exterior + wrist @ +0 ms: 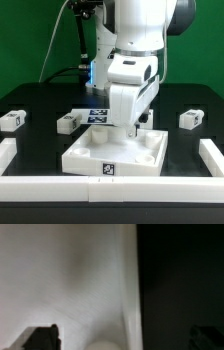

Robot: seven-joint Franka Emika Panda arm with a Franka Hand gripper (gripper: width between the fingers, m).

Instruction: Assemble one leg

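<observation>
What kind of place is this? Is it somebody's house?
Most likely a robot lab, not a house: a white robot arm stands over a black table with white rails, a green backdrop hangs behind, and small blocks carry black-and-white tags.

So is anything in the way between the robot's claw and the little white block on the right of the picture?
Yes. The gripper hangs at the tray-like part's far edge, and a small white piece and the part's far right corner lie between it and the leg on the exterior view's right.

White square tray-like part (pixel 88 157) centre on black table (pixel 35 140), marker board (pixel 97 114) just beyond it, white rail (pixel 60 187) along near edge, green backdrop (pixel 30 40) far.
</observation>
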